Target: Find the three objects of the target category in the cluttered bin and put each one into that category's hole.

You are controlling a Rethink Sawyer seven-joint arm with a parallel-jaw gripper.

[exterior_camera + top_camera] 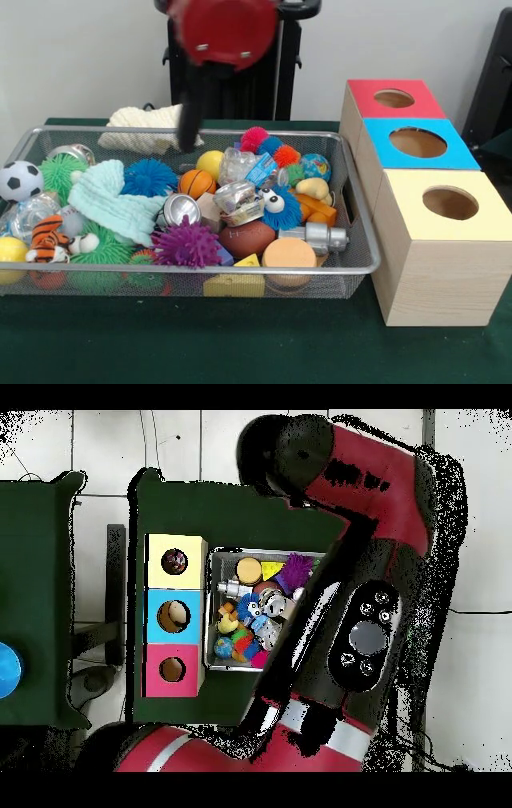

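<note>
The wire mesh bin (356, 240) sits mid-table, packed with toys; in the overhead view (212, 609) the arm covers its right half. No knotted rope toy shows in the clutter in either view. The hole (450, 202) in the pale yellow box top is the nearest of three to the right of the bin; it also shows in the overhead view (174, 562), with something dark inside. My gripper (189, 142) hangs as a blurred black shape over the bin's far rim, left of centre. It holds nothing.
The blue-topped box (418, 142) and the red-topped box (393, 98) stand behind the yellow one. The bin holds a striped tiger (50, 236), a purple spiky ball (186, 244), a brown football (246, 238), a pale green cloth (112, 200) and cans. A cream cloth (142, 126) lies behind the bin.
</note>
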